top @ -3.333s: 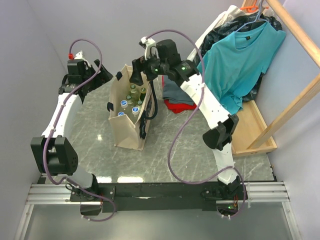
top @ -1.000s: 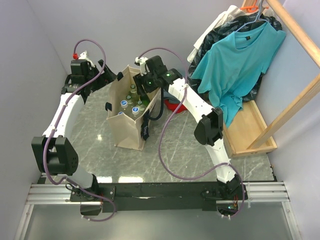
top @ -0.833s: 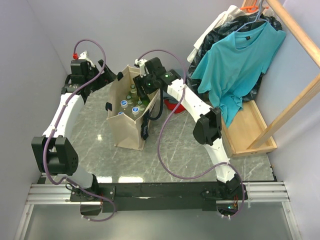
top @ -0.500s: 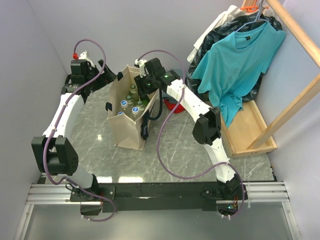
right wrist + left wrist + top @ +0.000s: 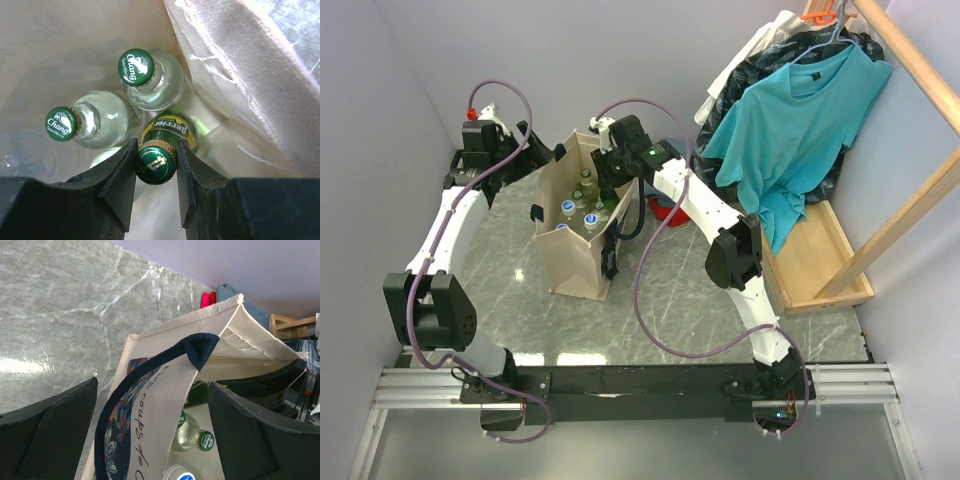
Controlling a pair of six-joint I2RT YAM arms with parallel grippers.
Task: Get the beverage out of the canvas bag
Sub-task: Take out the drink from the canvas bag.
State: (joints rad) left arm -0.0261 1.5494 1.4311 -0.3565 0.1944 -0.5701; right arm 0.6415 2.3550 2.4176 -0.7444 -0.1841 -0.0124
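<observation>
Sitting pinched within right pincer [image 5: 155, 154]: beverage [image 5: 171, 128]

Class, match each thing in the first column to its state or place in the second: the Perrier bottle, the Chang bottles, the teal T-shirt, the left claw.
Column one:
1. green glass Perrier bottle
2. clear glass Chang bottles with green caps
3. teal cotton T-shirt
4. left claw

Column two:
a. open, astride a wall of the beige canvas bag
b. hanging from a blue-grey hanger
c. pinched at the cap by the right claw
d. standing free in the bag

Pairs: 1-c, 2-d, 3-b, 4-a.
</observation>
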